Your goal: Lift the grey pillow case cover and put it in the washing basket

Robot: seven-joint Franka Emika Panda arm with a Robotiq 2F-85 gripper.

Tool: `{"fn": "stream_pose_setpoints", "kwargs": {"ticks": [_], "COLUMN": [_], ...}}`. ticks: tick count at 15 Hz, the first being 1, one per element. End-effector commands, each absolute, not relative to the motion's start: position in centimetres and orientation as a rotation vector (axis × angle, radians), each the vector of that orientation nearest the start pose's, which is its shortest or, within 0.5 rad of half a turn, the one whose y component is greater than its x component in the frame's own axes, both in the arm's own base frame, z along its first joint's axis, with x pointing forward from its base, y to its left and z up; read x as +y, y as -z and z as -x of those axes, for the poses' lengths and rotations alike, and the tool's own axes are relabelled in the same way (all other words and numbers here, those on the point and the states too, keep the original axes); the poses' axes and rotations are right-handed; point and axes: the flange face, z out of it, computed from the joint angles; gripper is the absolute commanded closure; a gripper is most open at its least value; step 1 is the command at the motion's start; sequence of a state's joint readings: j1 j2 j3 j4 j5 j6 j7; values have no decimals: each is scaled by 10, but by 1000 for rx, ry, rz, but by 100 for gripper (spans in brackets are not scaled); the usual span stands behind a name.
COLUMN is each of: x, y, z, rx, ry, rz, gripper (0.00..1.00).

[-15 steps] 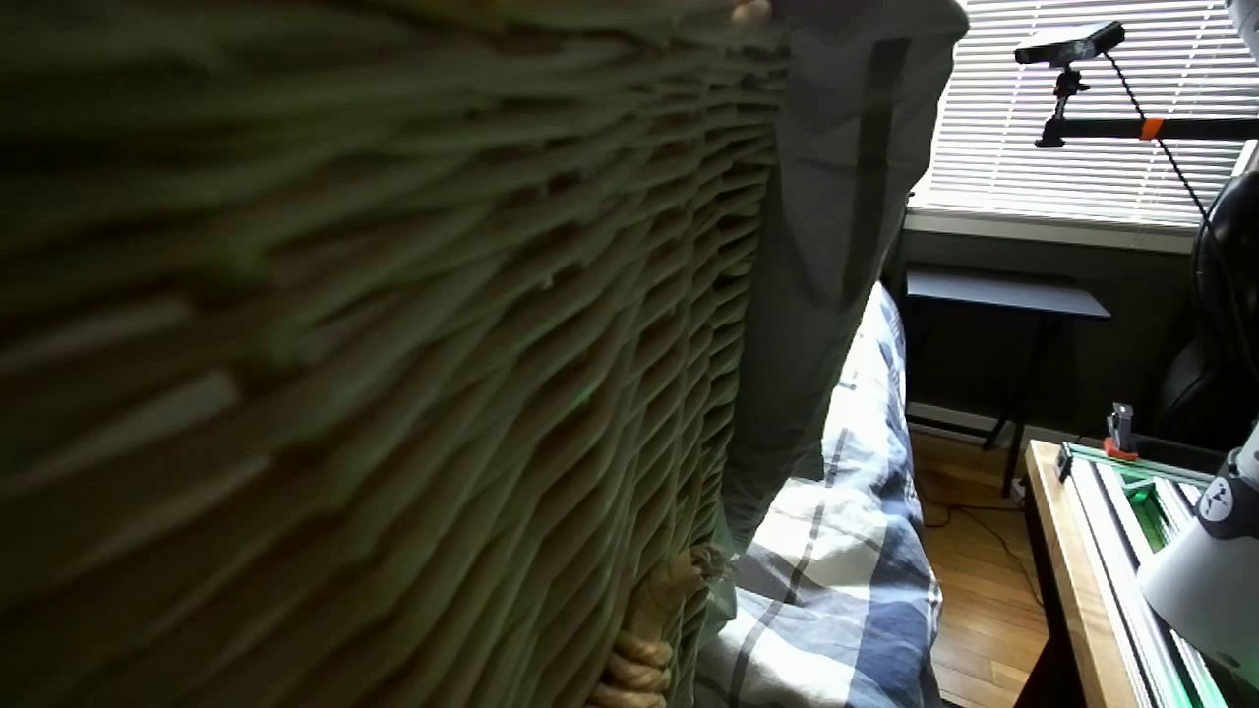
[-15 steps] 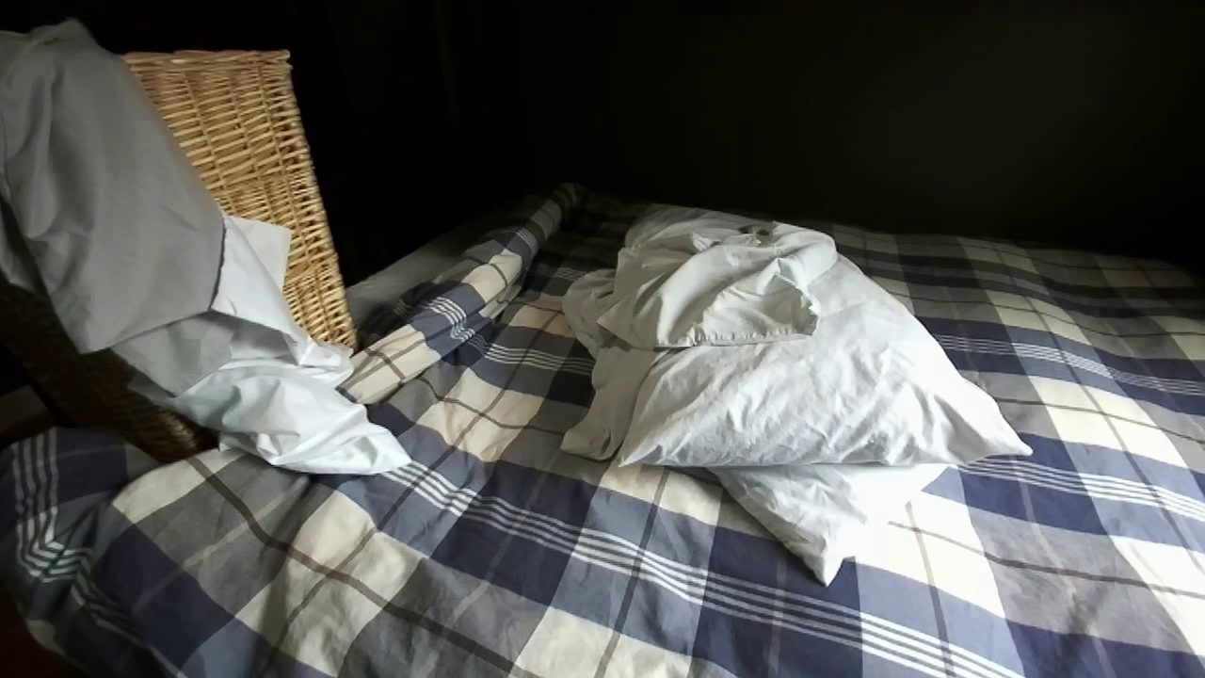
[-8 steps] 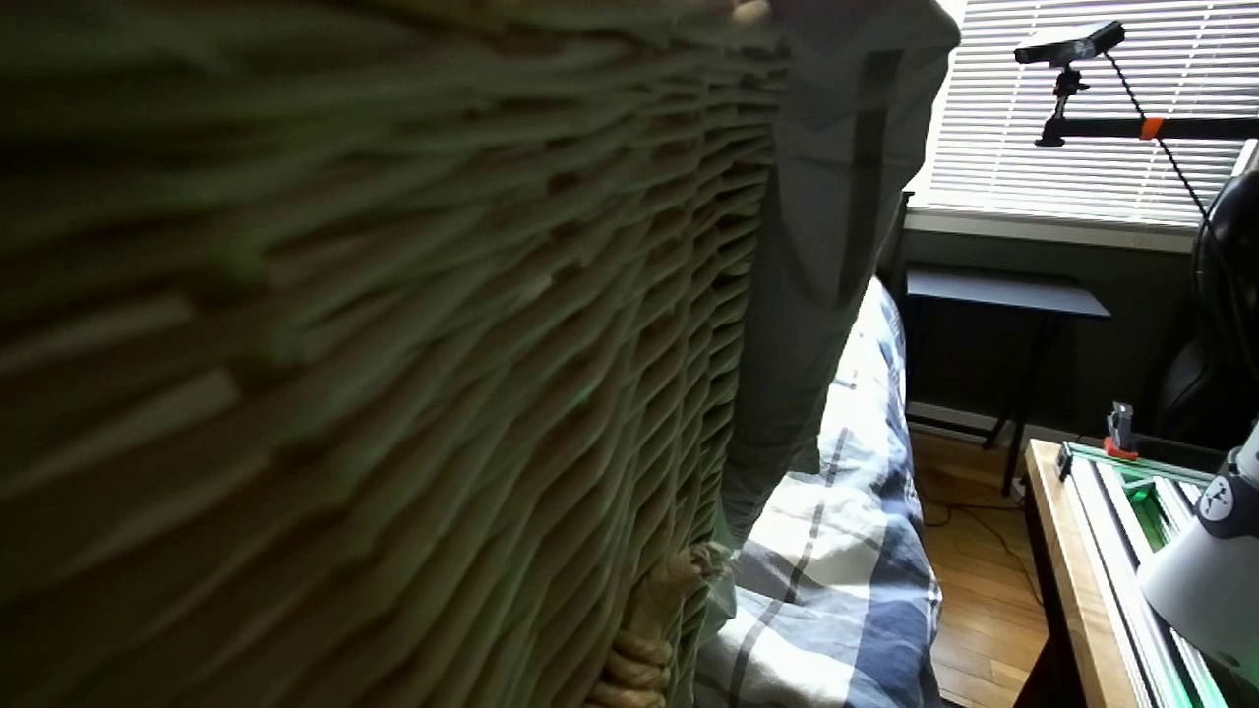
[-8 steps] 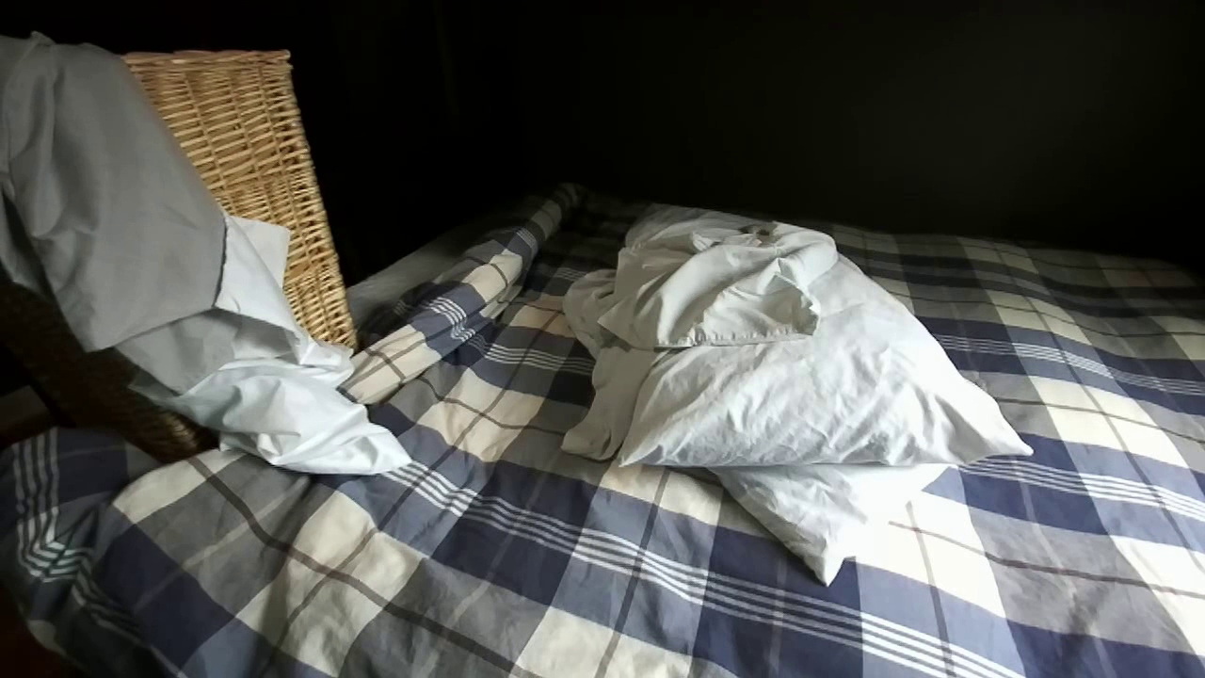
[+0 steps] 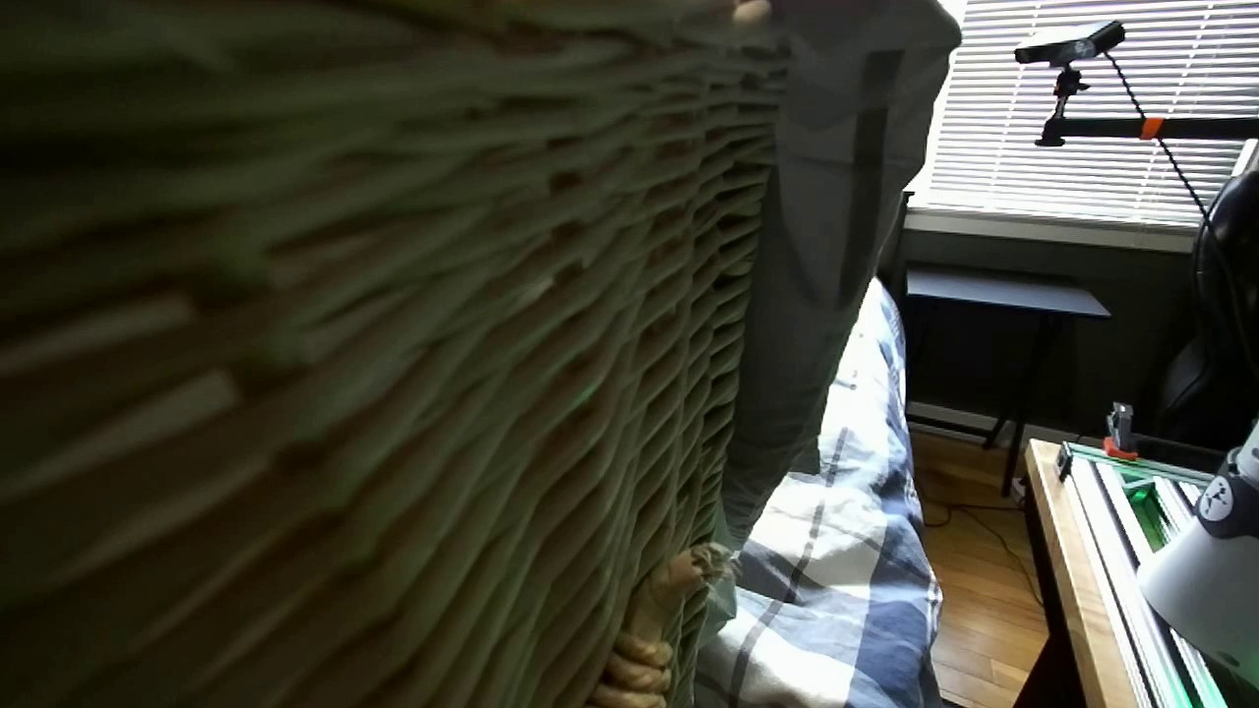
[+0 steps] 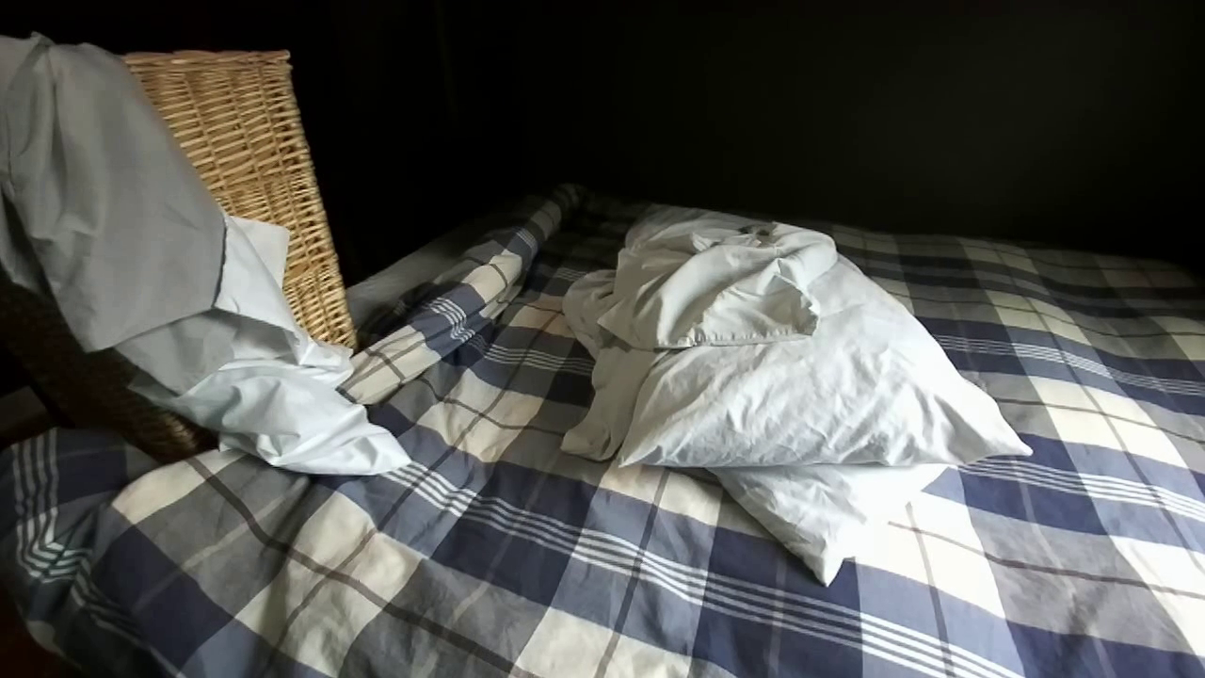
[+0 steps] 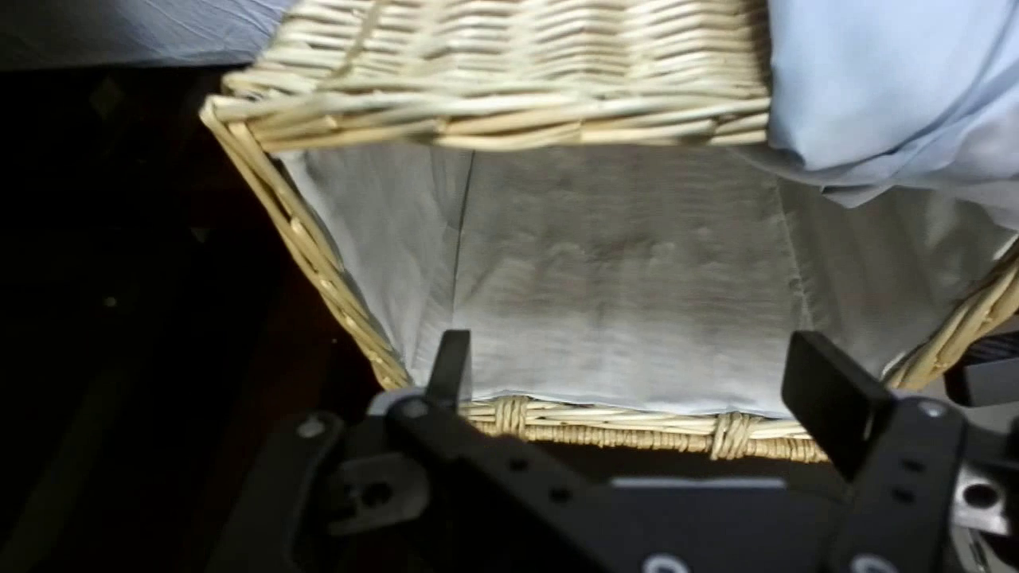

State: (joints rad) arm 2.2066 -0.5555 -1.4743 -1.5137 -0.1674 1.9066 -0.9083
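The grey pillow case cover [image 6: 132, 207] hangs over the edge of the wicker washing basket [image 6: 240, 141], its lighter lower end lying on the bed. It also shows in an exterior view [image 5: 826, 197], along the basket's right side [image 5: 492, 344]. In the wrist view the cover [image 7: 884, 87] lies bunched over the upper right of the basket's rim [image 7: 509, 119], with a fold dipping slightly into the opening. The visible inside has a pale grey lining. My gripper [image 7: 629, 366] is open with nothing between its fingers, above the basket's lower rim. The exterior views do not show the gripper.
The bed with a checked cover [image 6: 565, 574] bears white pillows [image 6: 810, 405] and a crumpled white cloth [image 6: 725, 292]. A workbench [image 5: 1077, 580] with a white robot part [image 5: 1205, 590], a small table [image 5: 1003, 290] and a camera on a bar [image 5: 1072, 44] stand beyond.
The cover's upper part has sunk and shifted slightly against the basket since one second ago, then stayed still. The basket and pillows have not moved.
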Motion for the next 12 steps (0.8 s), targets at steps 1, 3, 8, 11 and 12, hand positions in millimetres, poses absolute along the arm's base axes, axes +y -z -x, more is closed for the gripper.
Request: {"fn": "stream_pose_setpoints", "kwargs": {"ticks": [1,3,8,11,12], "x": [175,145,86,72,66], "y": [-676,-686,-681,-650,-638], "z": [-539,-523,-451,-429,-424], "rx": [-1729,-1613,-1343,-1143,-1074], "ry": [564,488,351,312,310], "rz": [2084,2145,2240,2271,2268], "gripper": [0,0,0,0,0]}}
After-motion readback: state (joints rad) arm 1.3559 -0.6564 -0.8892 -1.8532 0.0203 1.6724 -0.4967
